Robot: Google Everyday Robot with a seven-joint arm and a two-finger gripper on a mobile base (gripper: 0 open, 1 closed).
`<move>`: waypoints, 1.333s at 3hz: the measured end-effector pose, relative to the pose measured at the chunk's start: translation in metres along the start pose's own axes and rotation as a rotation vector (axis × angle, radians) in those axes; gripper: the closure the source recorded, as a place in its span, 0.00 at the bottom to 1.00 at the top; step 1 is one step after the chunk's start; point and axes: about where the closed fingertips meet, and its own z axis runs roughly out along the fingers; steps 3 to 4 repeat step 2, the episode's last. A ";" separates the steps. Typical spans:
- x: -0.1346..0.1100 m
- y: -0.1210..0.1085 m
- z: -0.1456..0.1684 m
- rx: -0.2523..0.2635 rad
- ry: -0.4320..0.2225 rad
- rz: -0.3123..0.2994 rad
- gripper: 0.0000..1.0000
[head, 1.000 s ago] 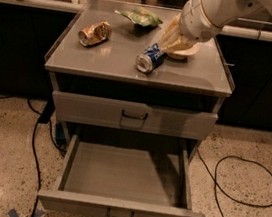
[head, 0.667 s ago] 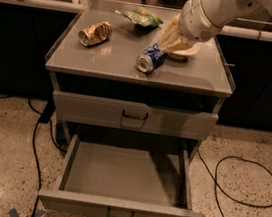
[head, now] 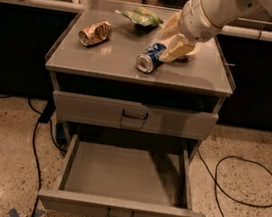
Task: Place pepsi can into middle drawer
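Observation:
The pepsi can (head: 150, 58), blue with a silver end facing me, lies on its side on the cabinet top (head: 107, 61), right of centre. My gripper (head: 172, 40) hangs just behind and to the right of the can, fingers spread open and empty, with the lower finger (head: 177, 49) close to the can's far end. Below a closed upper drawer (head: 135, 115), a drawer (head: 126, 177) is pulled out wide and stands empty. My arm covers part of a pale bowl (head: 194, 49) behind the gripper.
A crushed gold-bronze can (head: 94, 32) lies at the top's left. A green snack bag (head: 143, 16) lies at the back. Cables (head: 239, 180) run over the speckled floor on both sides of the cabinet. A counter runs behind.

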 end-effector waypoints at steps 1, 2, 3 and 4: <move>0.000 0.000 0.000 0.000 0.000 0.000 0.00; 0.000 0.000 0.000 0.000 0.000 0.000 0.00; 0.000 0.000 0.000 0.000 0.000 0.000 0.00; 0.000 0.000 0.000 0.000 0.000 0.000 0.00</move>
